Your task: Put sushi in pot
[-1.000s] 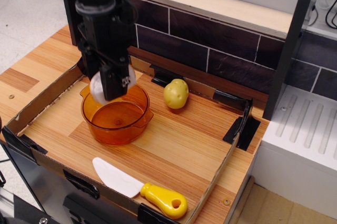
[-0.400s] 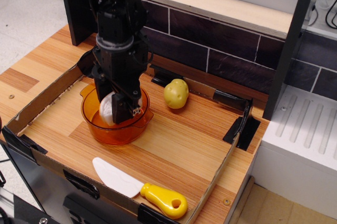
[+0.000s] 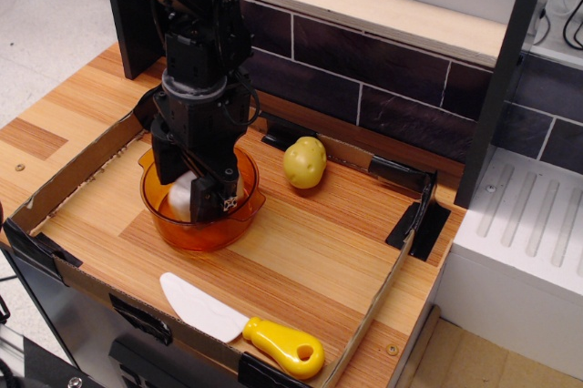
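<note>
The translucent orange pot (image 3: pixel 211 235) stands at the left of the wooden tray. My black gripper (image 3: pixel 195 197) reaches straight down into it. The white sushi (image 3: pixel 180 197) sits low inside the pot between the fingers, with parts of it showing on both sides of the right finger (image 3: pixel 223 199). The jaws look spread apart, with the left finger standing clear of the sushi. The arm hides the back of the pot.
A yellow-green potato (image 3: pixel 304 162) lies right of the pot. A white-bladed knife with a yellow handle (image 3: pixel 242 323) lies along the tray's front edge. Cardboard walls (image 3: pixel 64 183) with black tape ring the tray. A dark tiled wall (image 3: pixel 364 69) rises behind.
The gripper came down from above the pot's rim into the pot, carrying the sushi. Its fingers now stand wider apart than before.
</note>
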`<state>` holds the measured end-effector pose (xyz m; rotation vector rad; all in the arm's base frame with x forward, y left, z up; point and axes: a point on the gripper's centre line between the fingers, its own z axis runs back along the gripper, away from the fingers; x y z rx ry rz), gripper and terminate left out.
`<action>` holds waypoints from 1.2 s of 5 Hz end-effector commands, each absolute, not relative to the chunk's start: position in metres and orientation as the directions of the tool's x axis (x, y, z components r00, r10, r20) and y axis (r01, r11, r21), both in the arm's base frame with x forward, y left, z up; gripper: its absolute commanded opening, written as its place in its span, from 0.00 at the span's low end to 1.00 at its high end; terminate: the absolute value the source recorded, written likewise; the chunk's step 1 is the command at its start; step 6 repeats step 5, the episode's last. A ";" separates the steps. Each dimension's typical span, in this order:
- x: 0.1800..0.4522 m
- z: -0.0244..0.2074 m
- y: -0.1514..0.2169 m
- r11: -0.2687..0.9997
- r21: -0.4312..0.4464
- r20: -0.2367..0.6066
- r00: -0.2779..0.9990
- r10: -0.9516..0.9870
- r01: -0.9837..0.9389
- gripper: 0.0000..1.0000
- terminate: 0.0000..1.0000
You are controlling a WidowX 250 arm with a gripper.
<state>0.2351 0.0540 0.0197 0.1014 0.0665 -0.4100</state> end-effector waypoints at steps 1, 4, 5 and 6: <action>0.237 0.060 0.062 0.931 0.091 0.005 0.935 -0.355 0.353 1.00 0.00; 0.237 0.103 0.065 0.951 0.064 0.129 0.942 -0.310 0.304 1.00 0.00; 0.237 0.103 0.065 0.951 0.064 0.129 0.942 -0.310 0.304 1.00 1.00; 0.237 0.103 0.065 0.951 0.064 0.129 0.942 -0.310 0.304 1.00 1.00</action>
